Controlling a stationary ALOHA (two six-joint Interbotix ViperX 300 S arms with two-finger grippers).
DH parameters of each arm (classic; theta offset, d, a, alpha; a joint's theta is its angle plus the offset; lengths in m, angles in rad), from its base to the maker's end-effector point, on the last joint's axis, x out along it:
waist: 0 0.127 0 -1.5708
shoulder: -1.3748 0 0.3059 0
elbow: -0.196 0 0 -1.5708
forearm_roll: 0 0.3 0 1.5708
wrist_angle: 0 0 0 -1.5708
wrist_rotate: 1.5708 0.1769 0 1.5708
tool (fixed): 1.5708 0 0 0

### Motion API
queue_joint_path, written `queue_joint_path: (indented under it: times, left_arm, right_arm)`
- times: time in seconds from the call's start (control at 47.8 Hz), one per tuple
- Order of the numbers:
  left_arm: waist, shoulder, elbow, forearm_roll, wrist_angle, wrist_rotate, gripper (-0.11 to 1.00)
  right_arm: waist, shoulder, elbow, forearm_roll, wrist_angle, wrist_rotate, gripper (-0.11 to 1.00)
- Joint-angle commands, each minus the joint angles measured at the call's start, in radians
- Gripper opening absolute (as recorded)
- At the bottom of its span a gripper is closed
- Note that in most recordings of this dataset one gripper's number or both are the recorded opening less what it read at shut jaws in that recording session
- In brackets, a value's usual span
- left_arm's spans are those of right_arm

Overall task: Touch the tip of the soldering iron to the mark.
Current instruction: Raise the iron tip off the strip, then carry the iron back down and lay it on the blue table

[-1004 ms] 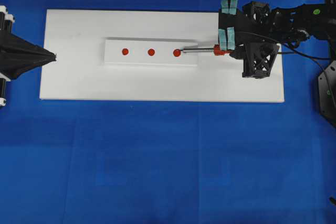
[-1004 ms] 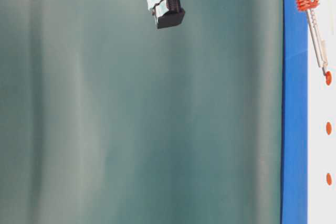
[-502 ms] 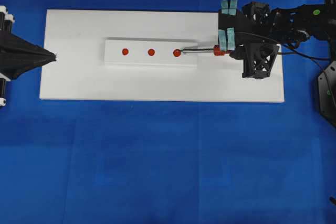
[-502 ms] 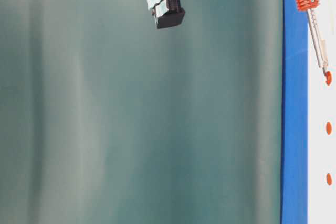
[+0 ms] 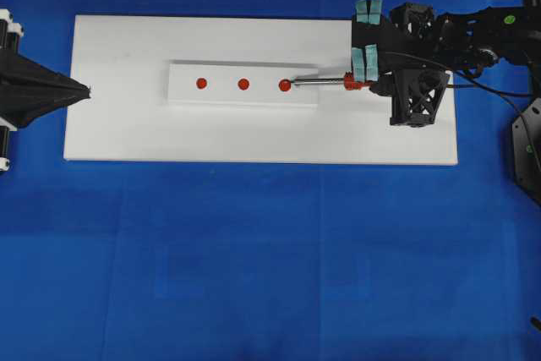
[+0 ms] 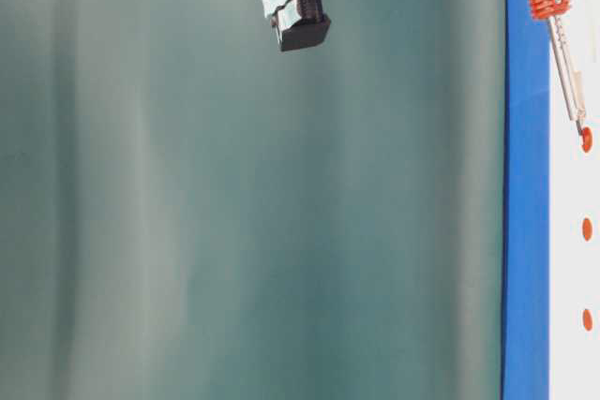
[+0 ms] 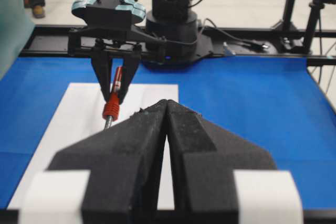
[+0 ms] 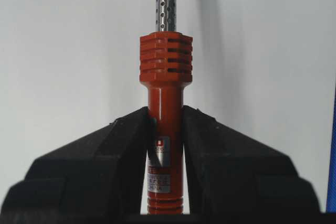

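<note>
R gripper (image 8: 165, 145) clamped on soldering iron (image 5: 325, 82); tip at mark (image 5: 285, 85), 9 o'clock of gripper. Contact step; next: confirm touch. L gripper (image 7: 167, 129) closed, empty.

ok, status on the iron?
Right gripper shut on iron. Left gripper shut, empty. Tip at nearest dot, on its edge. Nothing in the way.
</note>
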Motion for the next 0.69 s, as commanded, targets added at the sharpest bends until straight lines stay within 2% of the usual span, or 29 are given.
queue_joint_path:
  times: [0.0, 0.251, 0.418, 0.669]
  left_arm:
    - [-0.002, 0.003, -0.011, 0.003, -0.008, -0.002, 0.0]
    - [-0.002, 0.003, -0.011, 0.002, -0.009, -0.002, 0.0]
    - [-0.002, 0.003, -0.012, 0.002, -0.011, -0.002, 0.0]
    - [-0.002, 0.003, -0.011, 0.002, -0.009, -0.003, 0.0]
  right_arm:
    - [0.003, -0.026, -0.028, 0.003, 0.003, 0.0, 0.06]
    - [0.003, -0.11, -0.126, -0.008, 0.14, 0.0, 0.06]
    - [0.002, -0.169, -0.206, -0.034, 0.232, 0.0, 0.06]
    - [0.002, -0.193, -0.239, -0.051, 0.27, 0.002, 0.06]
